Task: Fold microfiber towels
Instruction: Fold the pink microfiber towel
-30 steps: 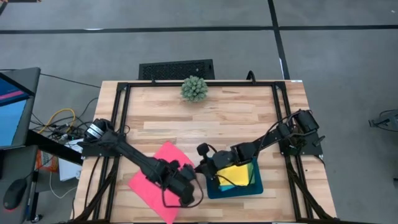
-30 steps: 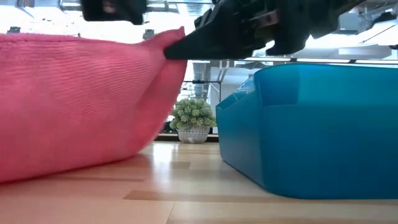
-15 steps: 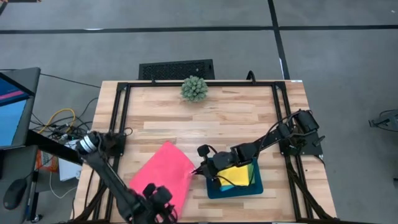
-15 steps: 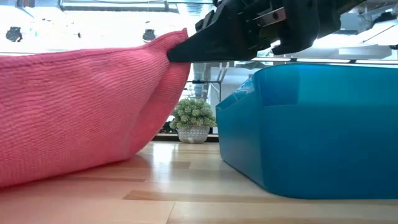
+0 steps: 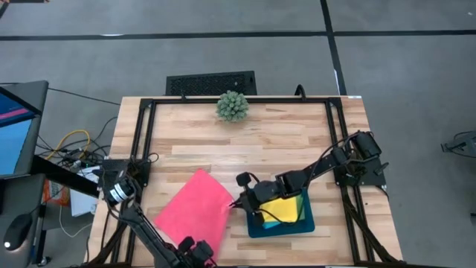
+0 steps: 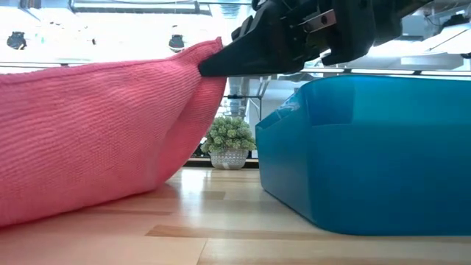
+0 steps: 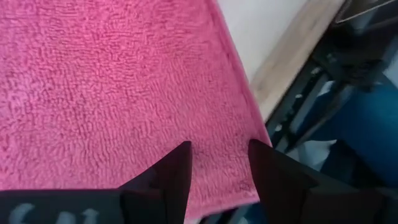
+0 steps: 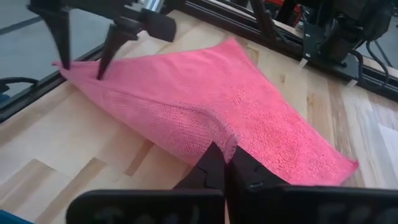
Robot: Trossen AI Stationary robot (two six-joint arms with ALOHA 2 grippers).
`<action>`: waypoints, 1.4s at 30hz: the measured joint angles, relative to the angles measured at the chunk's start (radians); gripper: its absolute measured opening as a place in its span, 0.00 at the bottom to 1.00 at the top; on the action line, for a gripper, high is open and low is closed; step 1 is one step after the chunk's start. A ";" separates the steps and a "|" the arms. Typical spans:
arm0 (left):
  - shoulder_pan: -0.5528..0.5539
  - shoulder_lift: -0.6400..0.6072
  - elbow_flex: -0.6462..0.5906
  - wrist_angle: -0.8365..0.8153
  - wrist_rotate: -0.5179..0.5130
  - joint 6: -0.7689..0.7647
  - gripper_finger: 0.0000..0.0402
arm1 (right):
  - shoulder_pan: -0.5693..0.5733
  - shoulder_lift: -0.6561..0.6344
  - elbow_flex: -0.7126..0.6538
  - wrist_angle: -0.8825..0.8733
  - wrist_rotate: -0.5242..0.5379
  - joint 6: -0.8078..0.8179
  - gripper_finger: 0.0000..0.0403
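The hot pink towel [image 5: 193, 208] lies spread on the table's near left part. Its right corner is raised by my right gripper [image 5: 236, 202], which is shut on it. My left gripper [image 5: 195, 253] is open and stands over the towel's near corner [image 8: 68, 70] at the table's near edge, pointing steeply down. The left wrist view shows its fingers [image 7: 171, 177] apart above the pink pile. Yellow [image 5: 281, 208], green [image 5: 302, 204] and blue [image 5: 271, 221] towels lie stacked in the teal tray [image 5: 253, 229]. My right gripper pinches the pink towel's right corner [image 8: 229, 143] between its two shut fingers, slanting down from the table's right side. That corner is lifted clear [image 6: 193, 59]; the rest slopes down slack onto the table. My left gripper's fingertips [image 8: 99, 73] are at the cloth; whether they touch it I cannot tell.
The teal tray [image 6: 368, 154] stands just right of the raised corner. A spiky green ball plant [image 5: 232, 106] sits at the far edge. Black frame rails [image 5: 145, 141] run along the table's sides. Bare wood lies between plant and towel.
My left gripper has moved away from the right gripper toward the table's near edge and down, leaving the low view. The pink towel's left part has sagged lower while its right corner stays raised in my right gripper.
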 joint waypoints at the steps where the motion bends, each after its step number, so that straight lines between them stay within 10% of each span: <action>1: -0.001 0.000 0.003 0.001 -0.004 -0.003 0.38 | -0.002 0.000 0.000 0.000 -0.001 0.005 0.04; 42: -0.038 0.025 0.104 -0.103 -0.149 -0.024 0.38 | -0.026 0.000 0.000 -0.019 -0.004 0.053 0.05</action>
